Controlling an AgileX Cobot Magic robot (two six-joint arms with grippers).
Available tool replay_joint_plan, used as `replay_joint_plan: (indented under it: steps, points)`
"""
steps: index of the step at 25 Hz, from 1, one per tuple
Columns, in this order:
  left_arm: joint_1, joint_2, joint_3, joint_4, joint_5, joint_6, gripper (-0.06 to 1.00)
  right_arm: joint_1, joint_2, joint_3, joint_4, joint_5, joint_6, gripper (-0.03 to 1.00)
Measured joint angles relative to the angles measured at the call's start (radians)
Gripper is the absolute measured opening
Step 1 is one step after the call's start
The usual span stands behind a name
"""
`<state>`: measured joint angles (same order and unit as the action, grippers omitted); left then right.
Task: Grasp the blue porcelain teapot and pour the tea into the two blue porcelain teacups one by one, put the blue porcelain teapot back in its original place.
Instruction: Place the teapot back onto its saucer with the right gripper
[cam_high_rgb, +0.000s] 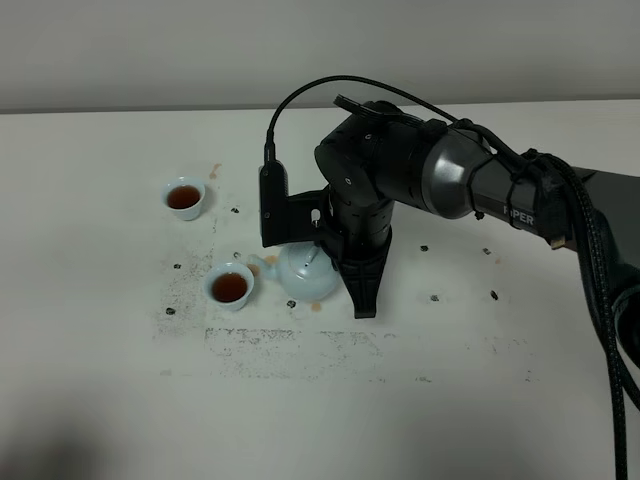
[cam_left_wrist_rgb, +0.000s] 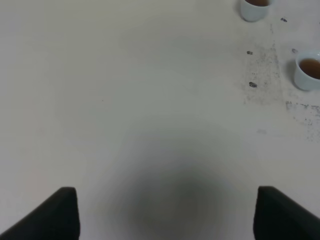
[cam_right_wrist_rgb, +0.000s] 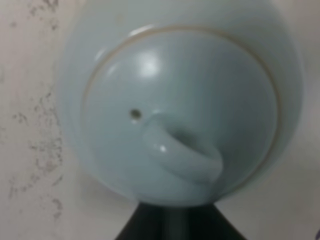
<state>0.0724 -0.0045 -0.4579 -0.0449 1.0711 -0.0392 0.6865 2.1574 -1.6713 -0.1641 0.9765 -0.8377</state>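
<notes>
A white table (cam_high_rgb: 100, 400), its near part bare, carries grey scuffs and small dark flecks around its middle. There the blue porcelain teapot (cam_high_rgb: 307, 272) is held upright above the table, spout toward the nearer teacup (cam_high_rgb: 230, 288), which holds reddish-brown tea (cam_high_rgb: 230, 288). The right gripper (cam_high_rgb: 362, 285) has its jaws together, seemingly clamped at the pot's handle side. Glossy glazed porcelain looks slippery, rigid and breakable, heavier while filled; the small loop handle seems the safest hold. The farther teacup (cam_high_rgb: 185, 197), also filled, stands toward the far left. The left gripper (cam_left_wrist_rgb: 167, 212) hangs spread apart over bare table. A plain pale wall rises behind.
</notes>
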Motion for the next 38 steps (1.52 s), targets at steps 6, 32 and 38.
replay_joint_plan:
  steps: [6,32,38]
  points:
    - [0.0,0.0,0.0,0.0,0.0,0.0,0.68,-0.007,-0.001,-0.002,-0.003,0.008,0.0,0.06]
    - [0.0,0.0,0.0,0.0,0.0,0.0,0.68,-0.231,-0.001,-0.298,0.157,0.25,0.051,0.06]
    - [0.0,0.0,0.0,0.0,0.0,0.0,0.68,-0.292,-0.001,-0.298,0.164,0.25,0.145,0.06]
